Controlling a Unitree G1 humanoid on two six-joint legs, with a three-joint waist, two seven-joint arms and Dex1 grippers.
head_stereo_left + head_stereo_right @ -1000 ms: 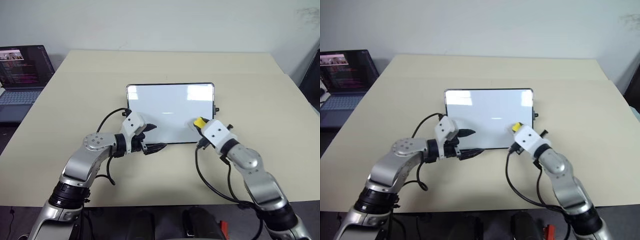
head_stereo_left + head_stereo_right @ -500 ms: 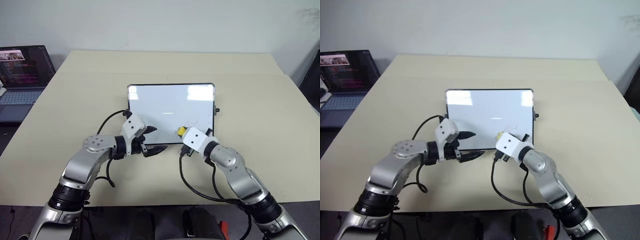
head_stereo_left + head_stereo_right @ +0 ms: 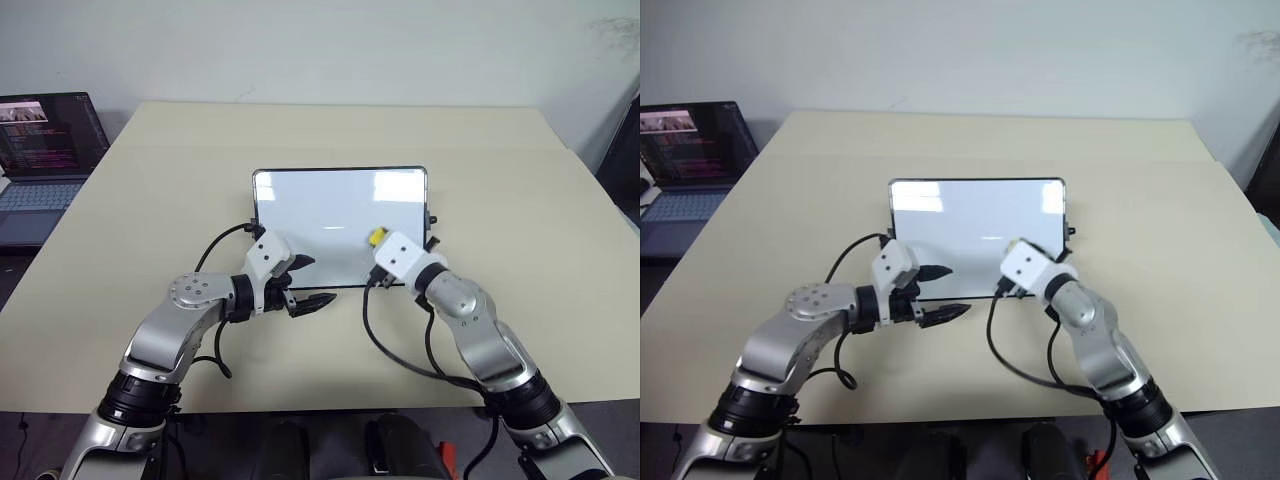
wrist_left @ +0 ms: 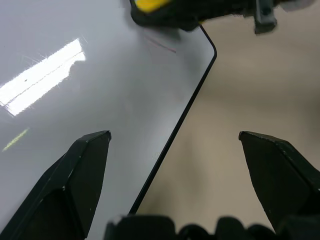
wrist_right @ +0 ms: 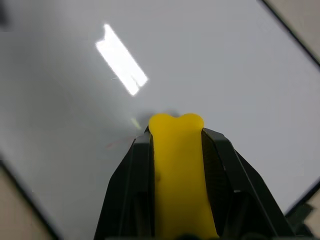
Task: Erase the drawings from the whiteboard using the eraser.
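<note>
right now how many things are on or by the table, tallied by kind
whiteboard: 1
eraser: 1
laptop: 1
gripper: 2, left gripper and right gripper
total: 5

A beige desk (image 3: 150,200) spans the scene, with a seam line running across its far part. Beyond its left edge, an open laptop (image 3: 45,150) shows a dark screen with text lines. A plain pale wall (image 3: 320,45) stands behind.
</note>
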